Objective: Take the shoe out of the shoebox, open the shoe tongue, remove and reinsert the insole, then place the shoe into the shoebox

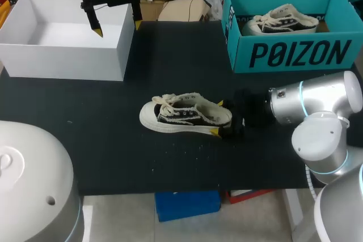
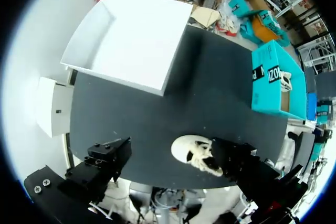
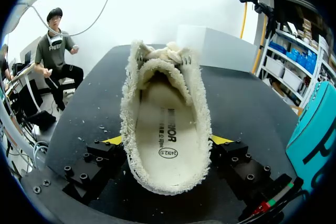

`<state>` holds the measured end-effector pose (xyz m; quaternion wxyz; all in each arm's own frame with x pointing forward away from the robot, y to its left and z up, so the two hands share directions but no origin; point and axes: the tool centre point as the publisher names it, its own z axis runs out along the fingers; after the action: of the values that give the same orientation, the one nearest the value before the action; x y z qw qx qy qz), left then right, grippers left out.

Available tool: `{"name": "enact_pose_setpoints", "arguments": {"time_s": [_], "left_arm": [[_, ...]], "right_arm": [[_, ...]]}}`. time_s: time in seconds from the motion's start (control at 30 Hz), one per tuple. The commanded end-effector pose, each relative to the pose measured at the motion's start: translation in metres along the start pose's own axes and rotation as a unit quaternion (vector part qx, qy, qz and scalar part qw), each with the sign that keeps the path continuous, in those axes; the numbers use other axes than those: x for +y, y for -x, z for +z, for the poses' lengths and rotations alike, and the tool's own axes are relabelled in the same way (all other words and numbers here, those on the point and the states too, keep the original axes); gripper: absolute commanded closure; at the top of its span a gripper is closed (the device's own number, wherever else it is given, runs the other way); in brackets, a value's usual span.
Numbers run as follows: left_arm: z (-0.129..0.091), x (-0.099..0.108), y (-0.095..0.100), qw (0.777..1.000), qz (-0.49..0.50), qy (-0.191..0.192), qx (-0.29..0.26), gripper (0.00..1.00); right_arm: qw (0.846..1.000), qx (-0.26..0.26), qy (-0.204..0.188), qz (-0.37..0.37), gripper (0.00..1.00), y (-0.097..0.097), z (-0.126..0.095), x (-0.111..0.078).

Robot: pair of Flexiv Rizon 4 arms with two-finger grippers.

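Slippage looks possible: right claw (image 1: 218, 118) pinches only the soft heel of the black-and-cream canvas sneaker (image 1: 181, 114) on the black bench (image 1: 113, 151); left claw (image 1: 118, 28) hangs apart, empty.

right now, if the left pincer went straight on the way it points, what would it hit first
Probably the black table: the left pincer hangs open over it, in front of the white box, tips down; wall or floor, unclear.

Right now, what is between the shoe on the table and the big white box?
Nothing, just bare black table between the shoe and the white box. The head view shows it best.
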<state>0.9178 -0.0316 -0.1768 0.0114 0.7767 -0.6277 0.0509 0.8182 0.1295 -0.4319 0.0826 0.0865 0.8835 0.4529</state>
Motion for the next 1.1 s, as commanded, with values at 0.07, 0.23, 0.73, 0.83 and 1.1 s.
{"name": "enact_pose_setpoints", "arguments": {"time_s": [0.07,0.23,0.73,0.83,1.1], "left_arm": [[-0.006,0.051,-0.019,0.996,0.077,-0.005,0.038,0.00],[0.011,0.088,-0.054,0.991,0.132,-0.006,-0.005,0.00],[0.067,0.136,-0.113,0.981,0.183,0.025,-0.060,0.00],[0.077,0.139,-0.117,0.979,0.189,0.028,-0.074,0.00],[0.111,0.150,-0.122,0.970,0.215,0.029,-0.113,0.00]], "right_arm": [[1.000,0.001,-0.002,0.001,1.00,0.001,0.000,0.000],[1.000,0.001,-0.002,0.001,1.00,0.001,0.000,0.000],[1.000,0.001,-0.002,0.001,1.00,0.001,0.000,0.000],[1.000,0.001,-0.002,0.001,1.00,0.001,0.000,0.000],[1.000,0.001,-0.002,0.001,1.00,0.001,0.000,0.000]]}}
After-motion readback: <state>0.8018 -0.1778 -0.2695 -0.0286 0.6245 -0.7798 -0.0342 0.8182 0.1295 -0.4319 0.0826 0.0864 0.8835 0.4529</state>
